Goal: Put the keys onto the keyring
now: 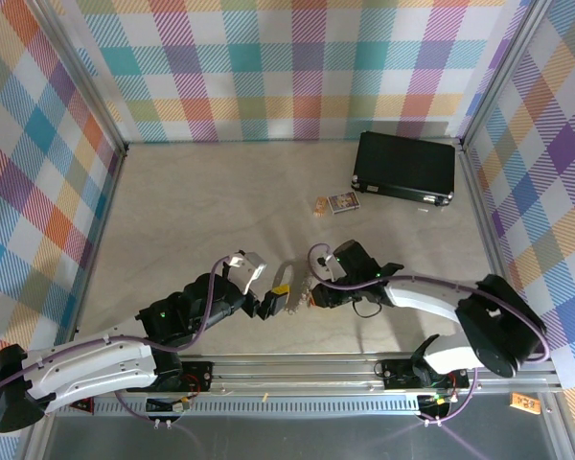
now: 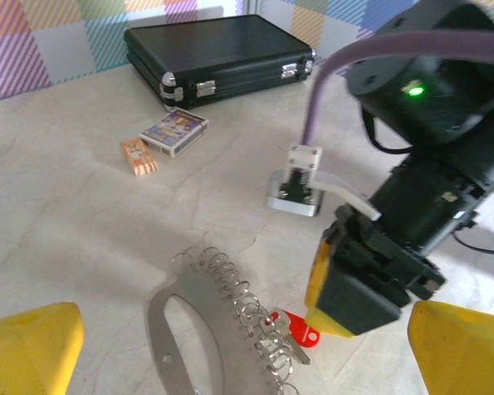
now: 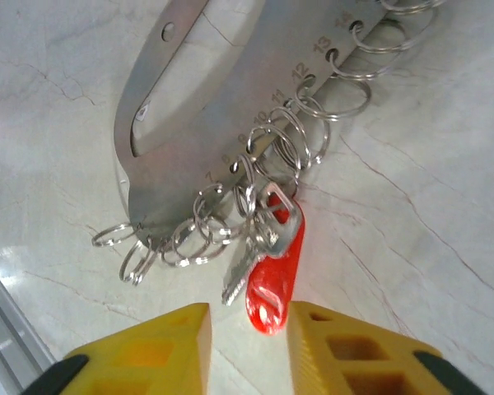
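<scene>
My right gripper (image 3: 249, 346) is part open, not pinching the key (image 3: 272, 271), which lies flat on the worktop (image 3: 412, 206) at the keyring's (image 3: 173, 123) 5 o'clock edge, left gripper (image 2: 247, 350) wide open, and it's light, stiff, slippery metal, so I'd grab the red tag.

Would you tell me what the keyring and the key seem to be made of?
The keyring seems matte grey metal, perhaps steel: dull sheen, stamped numbers, wire rings. The key has a shiny metal blade and head, and a glossy red tag, probably plastic.
</scene>
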Robot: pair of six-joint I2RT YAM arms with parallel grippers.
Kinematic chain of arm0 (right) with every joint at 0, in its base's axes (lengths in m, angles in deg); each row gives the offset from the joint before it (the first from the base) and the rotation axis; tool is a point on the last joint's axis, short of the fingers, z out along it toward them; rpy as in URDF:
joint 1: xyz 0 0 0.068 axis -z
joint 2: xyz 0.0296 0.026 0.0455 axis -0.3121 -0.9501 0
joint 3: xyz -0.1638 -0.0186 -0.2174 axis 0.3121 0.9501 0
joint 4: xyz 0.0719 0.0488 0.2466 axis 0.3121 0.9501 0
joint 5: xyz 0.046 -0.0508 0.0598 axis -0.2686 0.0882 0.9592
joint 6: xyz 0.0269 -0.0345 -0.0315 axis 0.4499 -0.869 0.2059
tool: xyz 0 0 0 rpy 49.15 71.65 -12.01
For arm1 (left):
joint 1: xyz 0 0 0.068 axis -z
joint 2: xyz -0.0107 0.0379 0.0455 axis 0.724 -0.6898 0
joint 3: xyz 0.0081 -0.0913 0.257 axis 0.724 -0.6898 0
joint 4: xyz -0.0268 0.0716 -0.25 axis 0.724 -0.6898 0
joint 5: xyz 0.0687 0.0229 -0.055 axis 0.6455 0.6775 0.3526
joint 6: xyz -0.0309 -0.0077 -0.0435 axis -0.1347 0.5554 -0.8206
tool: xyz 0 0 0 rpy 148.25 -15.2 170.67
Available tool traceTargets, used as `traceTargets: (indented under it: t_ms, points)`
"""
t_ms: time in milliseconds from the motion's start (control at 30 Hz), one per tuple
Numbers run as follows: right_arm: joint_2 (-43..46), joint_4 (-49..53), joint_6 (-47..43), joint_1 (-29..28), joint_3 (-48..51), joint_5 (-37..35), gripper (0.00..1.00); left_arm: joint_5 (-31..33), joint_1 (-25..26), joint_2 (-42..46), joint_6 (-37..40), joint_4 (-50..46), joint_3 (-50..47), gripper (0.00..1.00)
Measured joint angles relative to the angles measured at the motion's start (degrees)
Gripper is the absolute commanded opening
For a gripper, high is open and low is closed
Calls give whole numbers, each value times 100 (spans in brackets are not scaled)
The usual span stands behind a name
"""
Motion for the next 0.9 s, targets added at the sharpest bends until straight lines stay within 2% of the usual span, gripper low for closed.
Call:
traceTargets:
  t_ms: [233, 300, 400, 667, 900]
  points:
    - [1314, 520, -59, -26, 83, -713, 74, 444, -203, -57, -197, 201, -136, 100]
    - [1731, 654, -146, -24, 83, -1001, 86, 597, -363, -190, -264, 195, -136, 100]
    - [2173, 857, -302, 15, 83, -1408, 98, 785, -702, -446, -358, 166, -116, 100]
    - [2813, 949, -702, 562, 83, -2376, 99, 1353, -1823, -837, -426, 192, -17, 100]
    - [3213, 376, -922, 1497, 487, -2946, 99, 2063, -2428, -992, -348, 382, -22, 100]
